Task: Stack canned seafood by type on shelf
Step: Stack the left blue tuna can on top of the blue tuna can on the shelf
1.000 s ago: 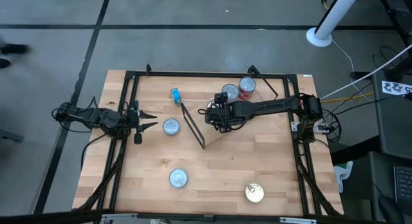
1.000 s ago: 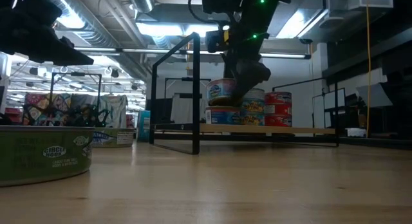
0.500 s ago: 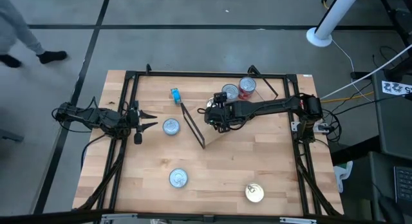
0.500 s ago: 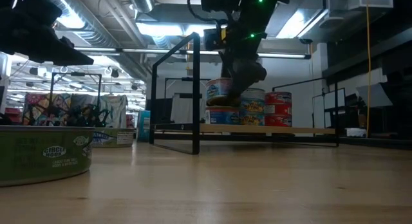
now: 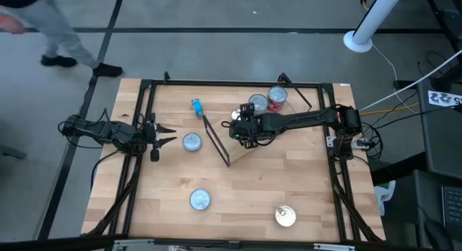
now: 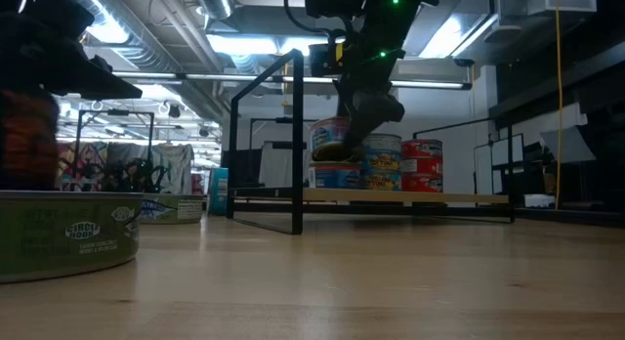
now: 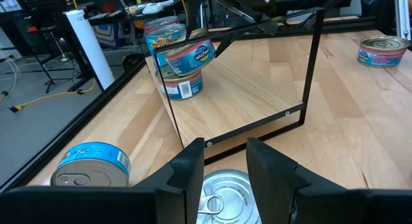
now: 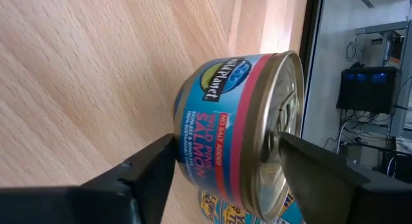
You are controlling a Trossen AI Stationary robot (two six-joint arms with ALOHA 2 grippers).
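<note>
On the shelf (image 6: 410, 195), between its black wire end frames (image 5: 216, 141), my right gripper (image 8: 228, 153) is closing on a blue salmon tin (image 8: 232, 121). It holds the tin tilted just over another blue tin (image 6: 337, 176). Beside them on the shelf stand stacked blue tins (image 6: 383, 159) and red tins (image 6: 422, 164). My left gripper (image 5: 162, 133) waits open at the table's left. It points at a silver-lidded tin (image 5: 191, 141) that lies flat on the tabletop, with nothing between its fingers. My right gripper has the salmon tin between its two fingers. One finger (image 8: 322, 172) is against the lid (image 8: 283, 108) and the other finger (image 8: 141, 179) is against the wall near the base (image 8: 187, 140). The fingers slant down from the table's right. The tin sits tilted; whether it touches the tin below, I cannot tell.
Loose tins lie on the tabletop: a silver-lidded one (image 5: 200, 200) near the front, a gold one (image 5: 286, 216) at the front right, and a blue one (image 5: 196, 105) on its side left of the shelf. A person (image 5: 65, 34) walks on the floor beyond the far left corner.
The salmon tin between my right gripper's fingers has tipped from level to tilted, staying over the lower tin. A person has walked in along the floor beyond the table's far left corner.
</note>
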